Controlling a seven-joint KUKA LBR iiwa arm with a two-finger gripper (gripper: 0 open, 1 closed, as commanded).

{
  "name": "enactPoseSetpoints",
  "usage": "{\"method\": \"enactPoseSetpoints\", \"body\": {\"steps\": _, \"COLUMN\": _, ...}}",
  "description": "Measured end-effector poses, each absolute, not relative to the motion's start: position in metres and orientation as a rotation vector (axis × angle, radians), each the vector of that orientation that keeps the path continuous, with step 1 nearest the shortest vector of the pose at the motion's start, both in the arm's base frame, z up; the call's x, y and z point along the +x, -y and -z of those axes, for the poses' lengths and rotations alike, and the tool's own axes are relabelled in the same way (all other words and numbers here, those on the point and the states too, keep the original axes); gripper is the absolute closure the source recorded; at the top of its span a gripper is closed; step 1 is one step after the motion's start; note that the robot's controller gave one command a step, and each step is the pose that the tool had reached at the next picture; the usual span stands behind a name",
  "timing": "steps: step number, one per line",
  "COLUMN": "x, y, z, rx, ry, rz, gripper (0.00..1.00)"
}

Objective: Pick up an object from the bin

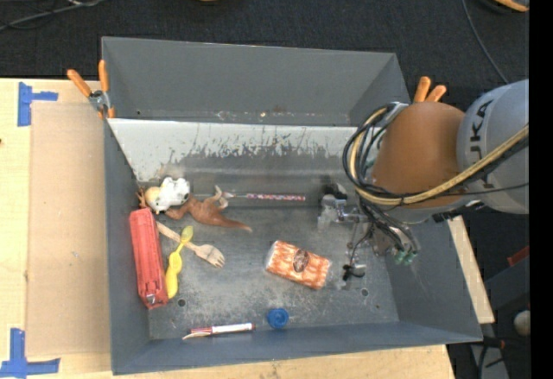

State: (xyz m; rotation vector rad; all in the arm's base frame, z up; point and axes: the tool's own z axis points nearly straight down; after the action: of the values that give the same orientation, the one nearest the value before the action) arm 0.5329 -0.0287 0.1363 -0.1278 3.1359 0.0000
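The gripper (352,272) hangs low at the right side of the grey metal bin (259,101), under the arm's rounded orange wrist cover (419,153). Whether the pincer is wide or narrow, I cannot tell from here. It sits over bare floor. Just to its left, close but apart, lies the nearest thing: a flat orange-and-white patterned packet (297,264), lying slantwise on the floor.

A little further out, towards the front wall, there's a small round blue cap (276,318). Left of that, a thin white pen with a red end (218,331) lies along the front wall. Towards the back, a thin striped rod (268,196) lies near the foot of the back wall.

Now well away, over at the left side: a brown animal figure (207,211), a pale wooden fork-like piece (203,254) and a yellow plastic brush-like stick (174,263). A white and yellow toy (169,193) sits towards the back-left corner. Farthest of all, a long red ribbed bar (146,256) lies along the left wall.
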Motion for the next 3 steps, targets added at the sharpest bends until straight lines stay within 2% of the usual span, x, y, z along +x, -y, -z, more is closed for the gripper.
{"method": "enactPoseSetpoints", "body": {"steps": 1, "x": 0.521, "y": -0.017, "z": -0.096, "rx": -0.099, "ry": -3.138, "rz": 0.000, "gripper": 0.00}}
{"method": "enactPoseSetpoints", "body": {"steps": 2, "x": 0.533, "y": -0.037, "z": -0.071, "rx": -0.062, "ry": -3.137, "rz": 0.000, "gripper": 1.00}}
{"method": "enactPoseSetpoints", "body": {"steps": 3, "x": 0.533, "y": -0.037, "z": -0.071, "rx": -0.063, "ry": -3.136, "rz": 0.000, "gripper": 1.00}}
